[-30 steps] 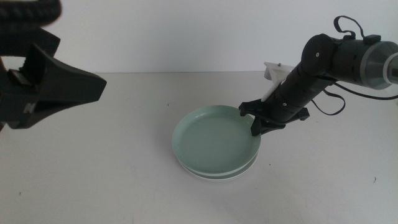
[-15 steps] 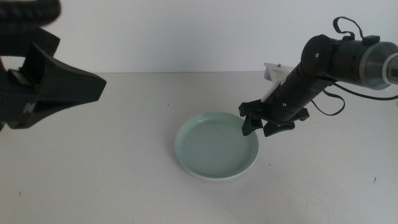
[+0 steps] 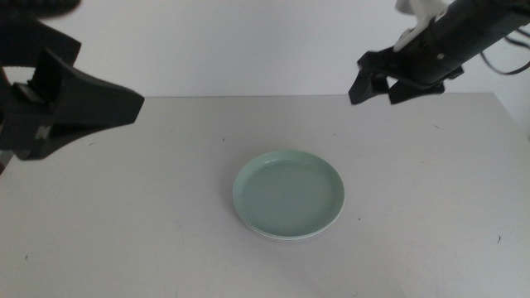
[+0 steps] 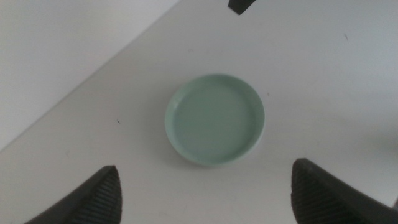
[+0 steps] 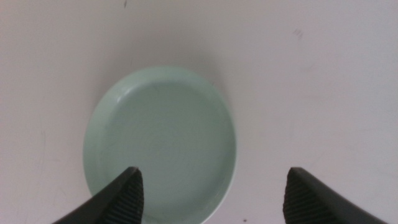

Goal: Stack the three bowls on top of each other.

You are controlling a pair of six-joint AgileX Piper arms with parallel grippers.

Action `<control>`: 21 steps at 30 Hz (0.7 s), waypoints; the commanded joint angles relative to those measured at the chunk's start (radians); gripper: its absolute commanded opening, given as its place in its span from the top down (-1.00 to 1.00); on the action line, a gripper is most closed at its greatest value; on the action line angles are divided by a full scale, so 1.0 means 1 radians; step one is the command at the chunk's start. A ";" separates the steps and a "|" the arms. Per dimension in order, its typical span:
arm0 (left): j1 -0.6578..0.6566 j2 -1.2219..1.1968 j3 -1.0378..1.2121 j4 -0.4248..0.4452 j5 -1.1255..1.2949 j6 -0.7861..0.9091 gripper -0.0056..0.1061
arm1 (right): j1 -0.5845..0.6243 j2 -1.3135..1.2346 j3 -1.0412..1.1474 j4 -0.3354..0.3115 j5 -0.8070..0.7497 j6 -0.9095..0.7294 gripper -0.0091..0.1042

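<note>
The mint green bowl [image 3: 288,192] lies flat on top of a stack at the table's middle. Beneath its near edge only a thin pale rim [image 3: 283,237] shows, so the bowls under it are mostly hidden. My right gripper [image 3: 379,89] hangs open and empty, high above the table behind and to the right of the stack. In the right wrist view the green bowl [image 5: 160,143] lies far below the right gripper [image 5: 214,186]. At the left my left gripper [image 3: 108,54] waits, raised, open and empty. Its wrist view looks down past the left gripper [image 4: 211,186] on the green bowl [image 4: 215,118].
The white table [image 3: 149,232] stretches bare around the stack, with a white wall behind its far edge. A dark tip of the right gripper [image 4: 242,5] shows in the left wrist view. The table's right edge [image 3: 513,116] runs close under the right arm.
The right gripper let go of the green bowl's rim, then rose up and back to the right. The green bowl settled flat on the stack. The left gripper stayed put.
</note>
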 commanded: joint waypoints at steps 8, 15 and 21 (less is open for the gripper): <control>0.002 0.086 -0.096 0.085 -0.226 -0.294 -0.99 | -0.076 -0.130 -0.240 -0.021 0.046 -0.010 -0.06; 0.005 0.260 -0.291 0.265 -0.135 -0.406 -0.99 | -0.164 -0.177 -0.299 -0.077 0.161 -0.016 -0.04; 0.200 0.335 -0.318 0.193 -0.098 -0.372 -0.99 | -0.263 -0.269 -0.253 -0.092 0.153 -0.021 -0.04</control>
